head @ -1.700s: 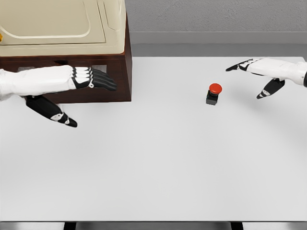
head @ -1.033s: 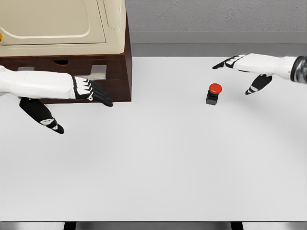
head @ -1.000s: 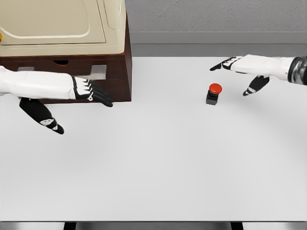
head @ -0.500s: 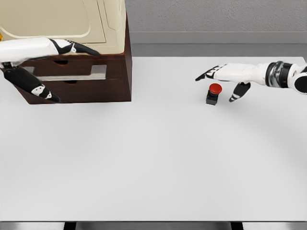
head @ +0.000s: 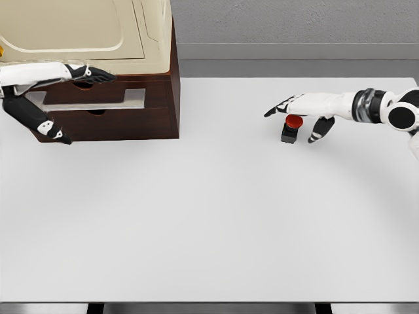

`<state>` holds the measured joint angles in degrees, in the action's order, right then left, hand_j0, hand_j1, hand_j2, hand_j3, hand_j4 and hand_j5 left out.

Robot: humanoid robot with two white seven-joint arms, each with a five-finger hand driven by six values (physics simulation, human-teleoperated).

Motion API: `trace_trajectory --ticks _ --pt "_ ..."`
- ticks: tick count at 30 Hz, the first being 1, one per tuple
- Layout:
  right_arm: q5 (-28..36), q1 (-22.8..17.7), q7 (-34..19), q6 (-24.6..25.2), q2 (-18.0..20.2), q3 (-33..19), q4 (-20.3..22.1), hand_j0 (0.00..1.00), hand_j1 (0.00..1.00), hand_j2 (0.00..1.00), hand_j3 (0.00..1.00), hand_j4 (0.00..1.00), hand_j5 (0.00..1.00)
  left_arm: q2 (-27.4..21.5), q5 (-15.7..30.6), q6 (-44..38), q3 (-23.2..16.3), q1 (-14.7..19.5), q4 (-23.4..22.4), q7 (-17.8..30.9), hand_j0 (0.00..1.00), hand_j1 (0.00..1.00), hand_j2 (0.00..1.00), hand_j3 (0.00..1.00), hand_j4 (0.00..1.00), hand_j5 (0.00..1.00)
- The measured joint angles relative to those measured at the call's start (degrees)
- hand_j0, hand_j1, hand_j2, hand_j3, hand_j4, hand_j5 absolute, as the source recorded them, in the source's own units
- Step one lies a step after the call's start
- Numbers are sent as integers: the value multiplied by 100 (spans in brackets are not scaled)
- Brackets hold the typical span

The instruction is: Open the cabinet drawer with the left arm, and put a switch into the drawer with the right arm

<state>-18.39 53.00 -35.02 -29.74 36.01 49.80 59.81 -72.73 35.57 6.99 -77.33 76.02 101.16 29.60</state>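
Right robot hand [head: 298,110], fingers spread wide and empty, hovers over the red push-button switch [head: 292,128]; it should lower and close squarely around the black base

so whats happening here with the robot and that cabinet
A two-armed robot works at a white table. Its left hand reaches to the upper drawer front of the brown cabinet at the back left, fingers extended at the handle notch; the drawer does not look pulled out. The right hand hovers open over the red-button switch, which stands on the table, not yet grasped.
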Motion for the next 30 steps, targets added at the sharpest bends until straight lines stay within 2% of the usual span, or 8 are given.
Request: trace_trajectory --ticks 3,8,15,22,24,30 --pt "-10 26 0 0 -12 0 -10 83 83 83 83 83 83 57 15 -263 6 8 0 342 100 100 100 100 100 100" --pt "-15 35 0 -7 -17 1 -14 78 78 78 78 78 78 142 166 -698 49 36 -14 503 100 100 100 100 100 100" --pt "-16 26 0 -27 -12 34 -15 75 75 75 75 75 75 393 151 -1158 55 -44 -119 161 100 100 100 100 100 100" --pt "-16 18 0 -39 -10 68 -41 69 69 69 69 69 69 467 146 -1221 65 -52 -275 114 100 100 100 100 100 100" --pt "-16 18 0 -42 -9 69 -54 63 63 63 63 63 63 482 149 -1224 64 -52 -303 113 100 100 100 100 100 100" --pt "-17 18 0 -45 -9 71 -66 59 59 59 59 59 59 499 148 -1285 66 -140 -390 112 100 100 100 100 100 100"
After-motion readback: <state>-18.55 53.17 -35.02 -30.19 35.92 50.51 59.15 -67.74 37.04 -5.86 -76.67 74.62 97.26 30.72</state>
